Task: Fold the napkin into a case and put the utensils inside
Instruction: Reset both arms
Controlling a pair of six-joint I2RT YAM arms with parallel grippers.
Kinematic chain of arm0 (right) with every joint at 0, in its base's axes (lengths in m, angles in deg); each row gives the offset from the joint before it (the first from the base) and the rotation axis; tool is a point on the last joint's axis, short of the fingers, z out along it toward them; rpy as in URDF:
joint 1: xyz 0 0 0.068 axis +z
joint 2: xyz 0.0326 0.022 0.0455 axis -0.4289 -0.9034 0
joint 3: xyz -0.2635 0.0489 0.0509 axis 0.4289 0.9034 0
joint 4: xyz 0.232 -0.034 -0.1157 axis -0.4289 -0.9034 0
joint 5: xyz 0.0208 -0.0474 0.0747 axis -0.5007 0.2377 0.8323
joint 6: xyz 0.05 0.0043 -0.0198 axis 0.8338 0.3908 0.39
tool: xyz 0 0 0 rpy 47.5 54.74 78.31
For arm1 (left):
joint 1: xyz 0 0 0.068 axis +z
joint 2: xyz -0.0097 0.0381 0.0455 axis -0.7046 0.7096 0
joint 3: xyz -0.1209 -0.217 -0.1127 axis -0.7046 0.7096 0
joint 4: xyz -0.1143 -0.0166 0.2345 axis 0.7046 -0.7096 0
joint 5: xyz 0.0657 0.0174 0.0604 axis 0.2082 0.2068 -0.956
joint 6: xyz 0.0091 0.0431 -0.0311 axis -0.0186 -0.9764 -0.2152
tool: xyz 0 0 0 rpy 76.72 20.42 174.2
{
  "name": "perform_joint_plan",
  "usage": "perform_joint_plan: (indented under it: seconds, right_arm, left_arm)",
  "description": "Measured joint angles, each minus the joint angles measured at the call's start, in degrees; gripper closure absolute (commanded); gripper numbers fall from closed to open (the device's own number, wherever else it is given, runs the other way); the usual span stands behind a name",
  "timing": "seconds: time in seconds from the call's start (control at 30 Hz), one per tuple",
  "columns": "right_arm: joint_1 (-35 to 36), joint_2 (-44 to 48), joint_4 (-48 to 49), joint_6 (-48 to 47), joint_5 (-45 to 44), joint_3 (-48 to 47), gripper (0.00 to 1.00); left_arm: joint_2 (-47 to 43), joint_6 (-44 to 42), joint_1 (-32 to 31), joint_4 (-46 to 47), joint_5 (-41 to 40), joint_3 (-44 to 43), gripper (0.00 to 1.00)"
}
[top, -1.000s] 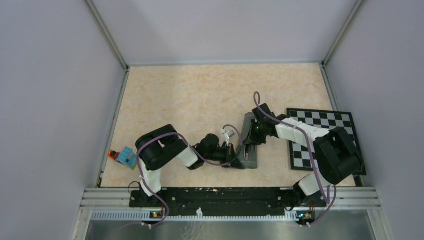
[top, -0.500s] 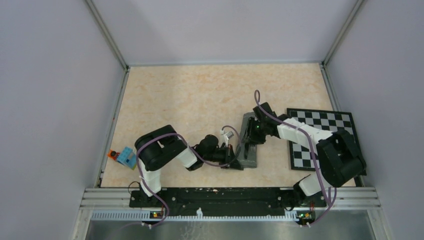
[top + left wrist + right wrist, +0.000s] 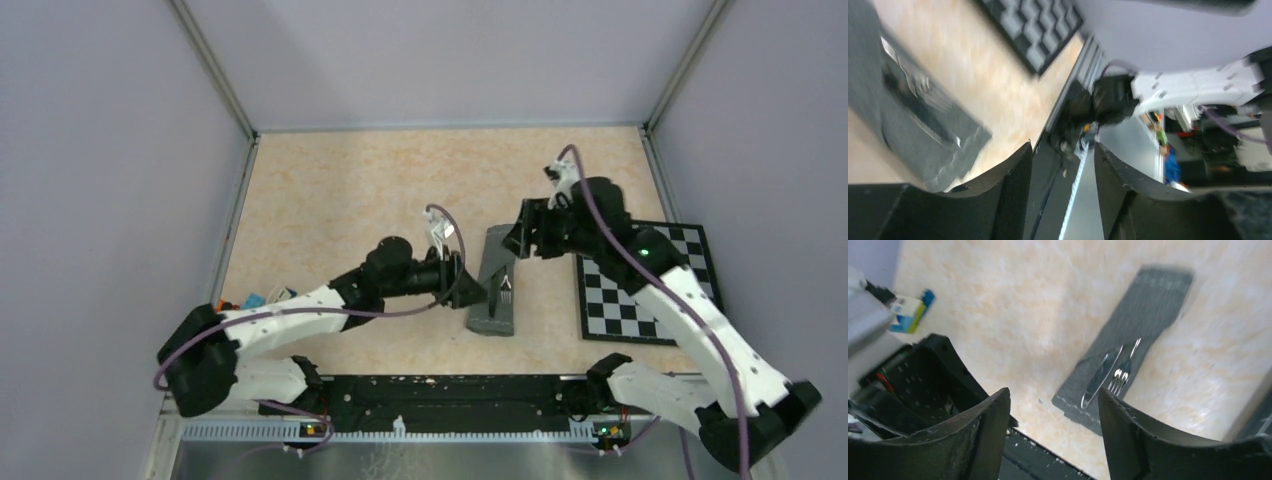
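Knife (image 3: pixel 1099 376), fork (image 3: pixel 1123 371) in case (image 3: pixel 1150 297)

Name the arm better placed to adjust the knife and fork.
Likely left: the left end effector is open beside the utensils on the napkin; the right end effector is at its far end.

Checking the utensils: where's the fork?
In the right wrist view the fork lies on the case beside the knife; from above, left of the checkered board.

Case (image 3: pixel 1154 304): matt, woven grey cloth is noted. Knife (image 3: pixel 1099 377) and fork (image 3: pixel 1124 371): glossy polished metal. Table (image 3: pixel 1023 305): smooth, marbled.
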State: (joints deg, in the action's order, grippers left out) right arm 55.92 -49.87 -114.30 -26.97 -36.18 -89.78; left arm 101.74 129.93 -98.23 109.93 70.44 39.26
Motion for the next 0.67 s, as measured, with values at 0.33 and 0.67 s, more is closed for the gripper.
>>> perform_joint_plan:
  seconds: [0.33, 0.67]
  right_arm:
    - [-0.04, 16.17, -7.98, -11.41, -12.11, -29.97, 0.25]
    - [-0.07, 18.47, -15.17, -17.35, -20.39, -48.41, 0.23]
  left_arm:
    - [-17.81, -27.1, 0.22, -42.66, -24.87, -44.52, 0.01]
    - [-19.15, -38.1, 0.24, -61.2, -37.99, -71.76, 0.01]
